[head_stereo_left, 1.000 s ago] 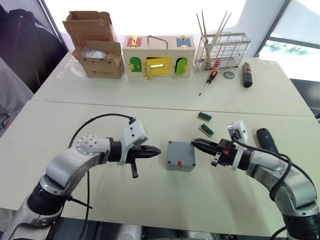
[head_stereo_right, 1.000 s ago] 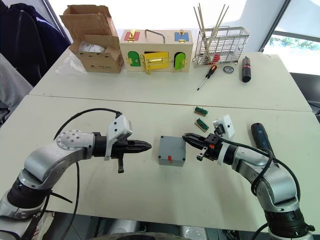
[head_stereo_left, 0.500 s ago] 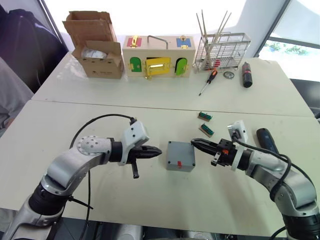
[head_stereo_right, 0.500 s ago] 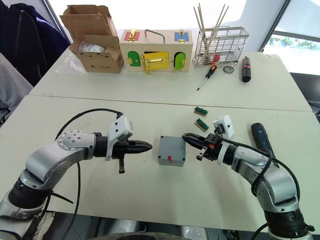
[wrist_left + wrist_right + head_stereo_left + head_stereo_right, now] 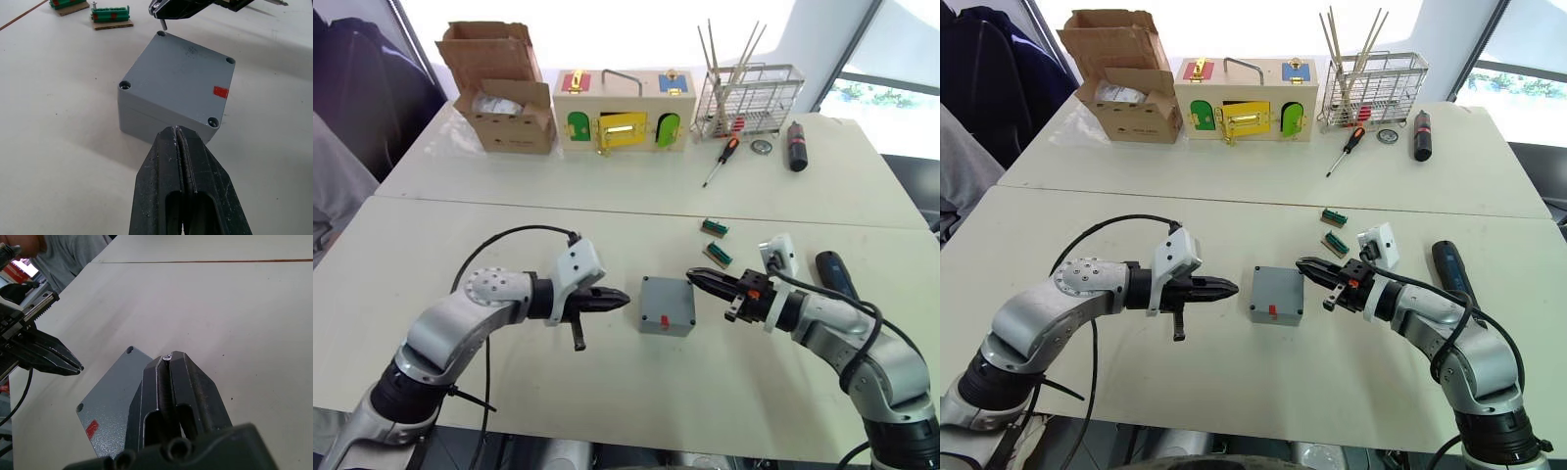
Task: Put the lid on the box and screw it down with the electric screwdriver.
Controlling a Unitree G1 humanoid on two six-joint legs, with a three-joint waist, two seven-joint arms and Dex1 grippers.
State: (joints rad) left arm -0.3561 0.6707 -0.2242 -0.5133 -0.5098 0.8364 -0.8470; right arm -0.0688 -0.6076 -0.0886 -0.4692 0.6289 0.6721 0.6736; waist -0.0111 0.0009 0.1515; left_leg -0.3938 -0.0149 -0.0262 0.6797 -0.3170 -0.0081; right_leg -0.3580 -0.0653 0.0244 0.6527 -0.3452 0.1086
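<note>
Left eye view shows the left gripper (image 5: 619, 300) low over the table (image 5: 509, 235), its fingers pressed together and empty, the arm bent at the elbow and reaching inward toward the box (image 5: 667, 305), just short of its left side. The box sits near the middle of the near table, a small grey square with the lid (image 5: 183, 83) already seated on top, a screw hole at each rounded corner and a red mark near one edge. On its right, the right gripper (image 5: 695, 280) hovers above the box's far right corner, fingers pinched on a small screw (image 5: 167, 357) whose tip pokes out between them; that forearm stretches in from the right. Beyond it, the electric screwdriver (image 5: 836, 271) lies on the table.
</note>
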